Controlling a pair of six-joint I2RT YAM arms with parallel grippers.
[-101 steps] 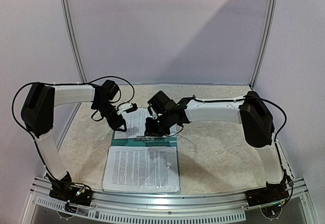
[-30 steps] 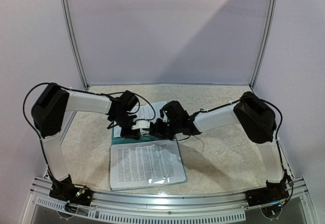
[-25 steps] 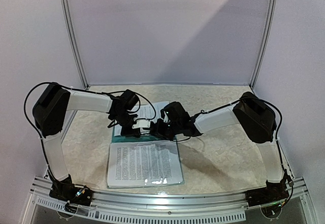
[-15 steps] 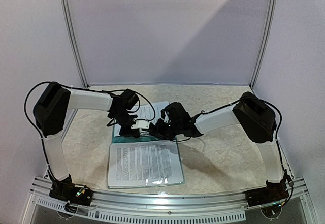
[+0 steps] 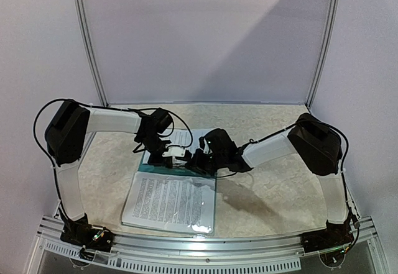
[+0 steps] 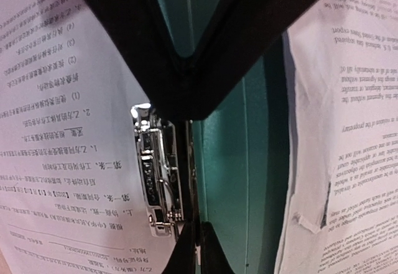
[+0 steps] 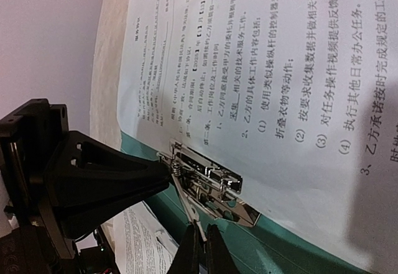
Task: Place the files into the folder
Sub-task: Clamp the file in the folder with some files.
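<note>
Paper files, floppy, light; we take an edge; left gripper, right gripper clenched at the clip.

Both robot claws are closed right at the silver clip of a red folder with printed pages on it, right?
The folder is teal-green, not red; the left wrist view shows it. Otherwise yes: the left gripper and right gripper are closed at the silver clip, with printed pages on the folder.
</note>
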